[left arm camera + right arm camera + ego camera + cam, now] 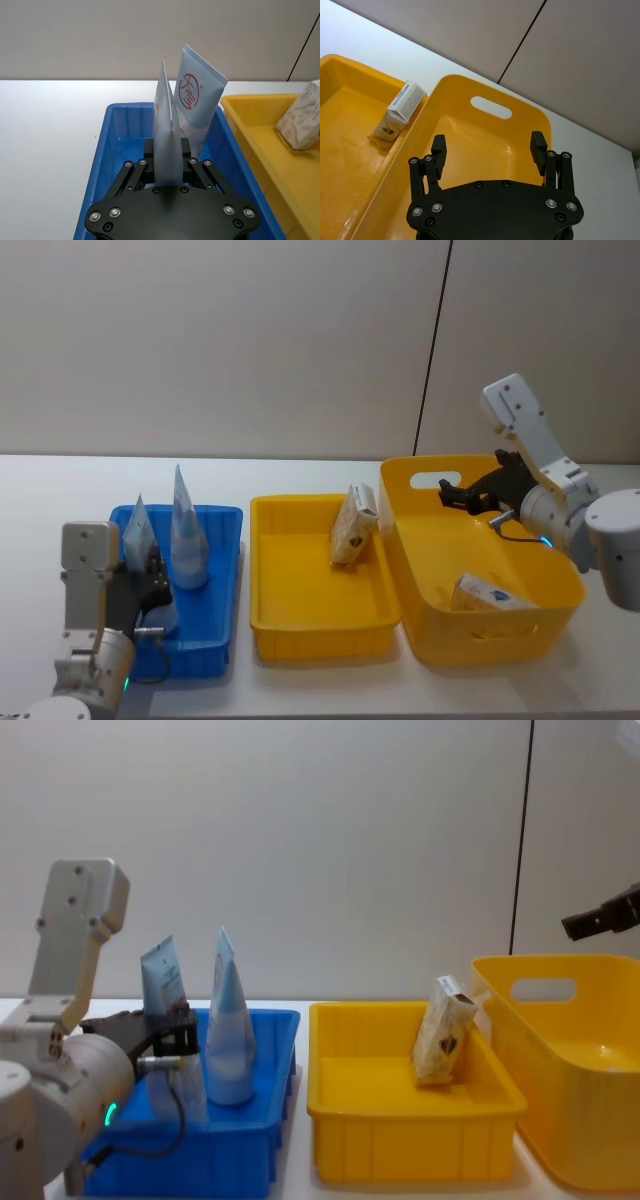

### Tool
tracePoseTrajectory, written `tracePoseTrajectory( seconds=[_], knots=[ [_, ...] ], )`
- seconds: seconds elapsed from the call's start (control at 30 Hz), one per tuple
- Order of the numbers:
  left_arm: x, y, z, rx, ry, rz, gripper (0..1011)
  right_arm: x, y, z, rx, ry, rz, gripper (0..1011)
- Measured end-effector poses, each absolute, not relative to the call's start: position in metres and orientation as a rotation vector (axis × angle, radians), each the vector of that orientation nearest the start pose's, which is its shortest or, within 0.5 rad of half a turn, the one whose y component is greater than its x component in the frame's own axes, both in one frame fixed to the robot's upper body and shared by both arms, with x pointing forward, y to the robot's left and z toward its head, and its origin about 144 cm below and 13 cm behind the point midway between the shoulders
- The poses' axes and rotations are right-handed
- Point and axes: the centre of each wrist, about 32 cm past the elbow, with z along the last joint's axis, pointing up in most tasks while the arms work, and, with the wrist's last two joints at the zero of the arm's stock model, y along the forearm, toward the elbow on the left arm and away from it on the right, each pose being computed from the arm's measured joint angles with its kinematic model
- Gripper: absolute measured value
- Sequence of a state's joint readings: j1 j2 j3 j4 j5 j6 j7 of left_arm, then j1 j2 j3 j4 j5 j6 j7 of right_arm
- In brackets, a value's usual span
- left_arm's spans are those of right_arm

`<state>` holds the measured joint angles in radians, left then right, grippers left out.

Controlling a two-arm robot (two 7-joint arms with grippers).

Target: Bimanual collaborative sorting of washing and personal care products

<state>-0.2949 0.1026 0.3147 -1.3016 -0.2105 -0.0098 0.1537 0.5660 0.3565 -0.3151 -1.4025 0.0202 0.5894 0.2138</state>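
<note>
The left gripper point(167, 150) is black: a wide flat plate with silver screw heads, and from it go paired black bars, also with screws at their joints. The right gripper point(490, 147) has the same black build, with two short square fingertips and screws in pairs on both sides of the plate. Behind each pincer comes a round pale grey wrist; the left wrist point(60, 1105) carries a small green light, the right wrist point(560, 515) a blue-green one. A thin black cable point(172, 1115) loops behind the left pincer. Farther back stands a boxy white-grey link point(78, 915) with rounded corners and small dark screw holes.
</note>
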Motion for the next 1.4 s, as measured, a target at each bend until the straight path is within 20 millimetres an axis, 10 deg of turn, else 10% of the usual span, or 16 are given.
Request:
tracePoseTrajectory(
  seconds=[1.4],
  knots=[
    [0.508, 0.179, 1.271, -0.571, 0.452, 1.331, 253, 0.589, -0.26, 1.298, -0.536, -0.154, -1.189, 1004]
  ],
)
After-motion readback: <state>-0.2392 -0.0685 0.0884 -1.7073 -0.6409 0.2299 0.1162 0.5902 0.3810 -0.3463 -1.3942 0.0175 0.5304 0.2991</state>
